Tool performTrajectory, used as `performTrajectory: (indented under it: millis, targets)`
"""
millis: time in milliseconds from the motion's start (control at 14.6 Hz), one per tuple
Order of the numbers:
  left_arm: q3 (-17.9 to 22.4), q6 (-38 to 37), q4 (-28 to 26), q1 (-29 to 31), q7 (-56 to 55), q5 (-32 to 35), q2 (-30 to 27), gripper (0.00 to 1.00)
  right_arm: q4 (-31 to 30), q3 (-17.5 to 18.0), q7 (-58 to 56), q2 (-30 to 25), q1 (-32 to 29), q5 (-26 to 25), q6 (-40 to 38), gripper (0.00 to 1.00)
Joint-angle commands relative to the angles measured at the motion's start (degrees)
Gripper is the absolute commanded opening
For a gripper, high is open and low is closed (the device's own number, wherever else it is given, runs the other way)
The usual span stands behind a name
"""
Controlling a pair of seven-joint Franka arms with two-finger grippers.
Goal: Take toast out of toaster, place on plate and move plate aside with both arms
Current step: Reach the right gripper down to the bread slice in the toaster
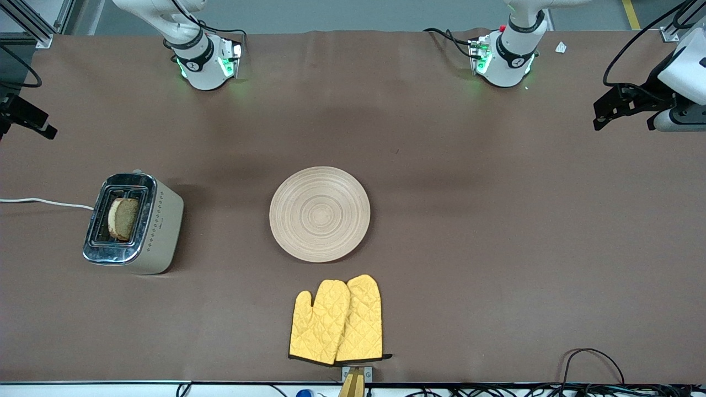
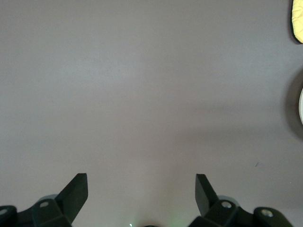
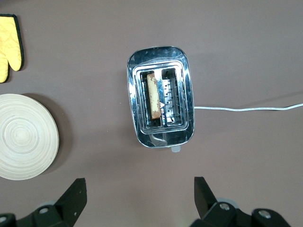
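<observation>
The toast (image 1: 122, 219) stands upright in one slot of a silver toaster (image 1: 160, 231) toward the right arm's end of the table. The pale wooden plate (image 1: 320, 214) lies empty at the table's middle. In the right wrist view, my right gripper (image 3: 139, 179) is open and empty, high over bare table beside the toaster (image 3: 184, 99); the toast (image 3: 153, 94) and the plate (image 3: 23, 137) show there too. In the left wrist view, my left gripper (image 2: 141, 177) is open and empty over bare table, with the plate's rim (image 2: 301, 104) at the picture's edge. Both grippers show at the edges of the front view.
Two yellow quilted oven mitts (image 1: 337, 320) lie nearer to the front camera than the plate. The toaster's white cord (image 1: 44, 202) runs off the table's end. My left gripper is high over the left arm's end of the table.
</observation>
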Motion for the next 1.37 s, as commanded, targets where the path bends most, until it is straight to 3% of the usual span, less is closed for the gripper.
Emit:
performTrajectory:
  millis: [0, 412, 1167, 1304]
  targets:
    - [-0.2, -1.3, 1.4, 0.1, 0.5, 1.1, 0.5, 1.00, 0.3, 0.5, -0.1, 0.0, -1.0, 1.2, -0.4, 1.00]
    - [0.0, -1.2, 1.6, 0.2, 0.6, 1.1, 1.0, 1.00, 0.1, 0.5, -0.1, 3.5, -1.0, 1.3, 3.1, 1.00]
    - [0.0, -0.9, 1.6, 0.2, 0.3, 1.1, 2.2, 1.00, -0.2, 0.6, -2.5, 24.8, -1.2, 2.1, 14.1, 1.00]
    - [0.0, -1.0, 1.6, 0.2, 0.2, 0.9, 2.3, 1.00, -0.2, 0.6, -3.9, 27.3, -2.2, 2.1, 16.2, 0.95]
